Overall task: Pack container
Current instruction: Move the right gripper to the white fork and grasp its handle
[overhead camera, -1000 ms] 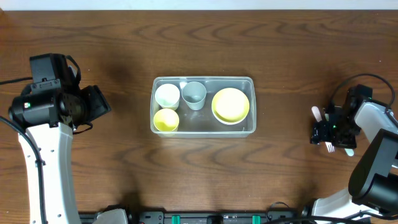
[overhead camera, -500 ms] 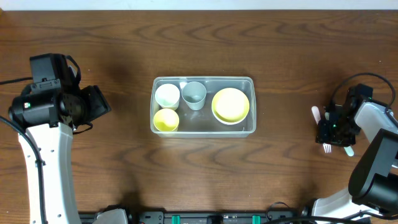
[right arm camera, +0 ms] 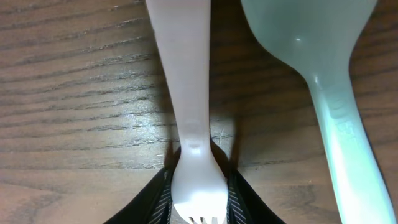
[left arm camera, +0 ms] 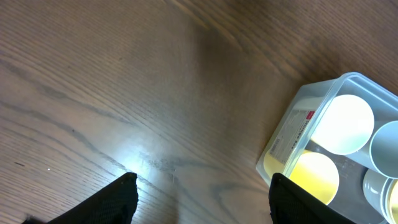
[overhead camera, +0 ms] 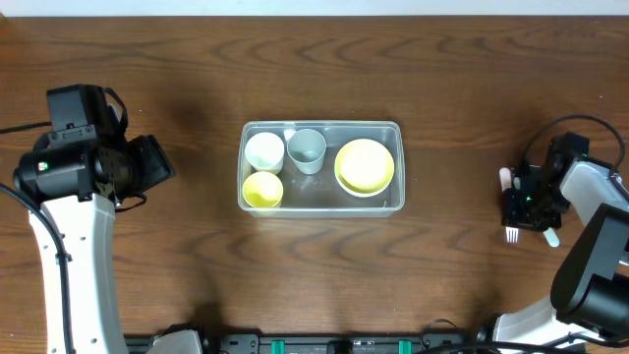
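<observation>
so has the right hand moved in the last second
Yes, the right hand, around the fork, shifted slightly away from the container, toward the table's right side.

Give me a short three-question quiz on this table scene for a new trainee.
1. True or false: the container is empty.
2. Multiple choice: which utensil lies between the fingers of the right gripper? A) the pale green spoon B) the fork C) neither
3. Fill in the blank: the left gripper hangs over bare table with its fingers ___ (open or shut).

Key: 1 false, it holds cups and bowls; 2 B; 3 open.
</observation>
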